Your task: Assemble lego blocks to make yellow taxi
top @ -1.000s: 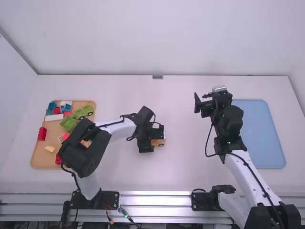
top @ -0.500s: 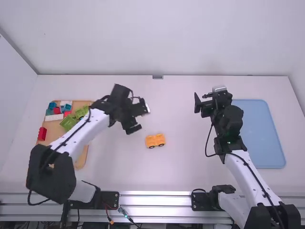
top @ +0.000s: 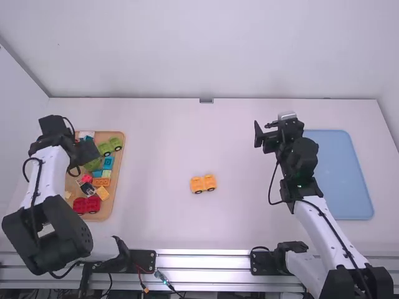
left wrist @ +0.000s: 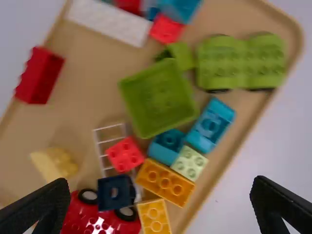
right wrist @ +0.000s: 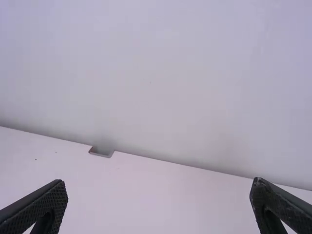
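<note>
On the middle of the table stands the orange-yellow wheeled car base [top: 203, 183]. My left gripper [top: 84, 159] is over the wooden tray at the left; in the left wrist view the left gripper [left wrist: 163, 200] is open above loose blocks. Below it lie an orange block [left wrist: 165, 182], a yellow-orange block [left wrist: 154, 217], a pale yellow block [left wrist: 52, 164], a red block [left wrist: 39, 75] and a red wheeled base [left wrist: 92, 219]. My right gripper [top: 265, 136] is held above the table's right part; the right wrist view has the right gripper [right wrist: 158, 202] open, nothing between its fingers.
The wooden tray [top: 118, 180] also holds a green bin-like piece [left wrist: 158, 97], a green wheeled base [left wrist: 241, 62], a white block [left wrist: 109, 22] and several blue blocks. A blue tray [top: 343, 177] lies at the right, beside the right arm.
My left arm has swung left from the car base to over the wooden tray, uncovering the base on the table. The right arm has stayed still.
</note>
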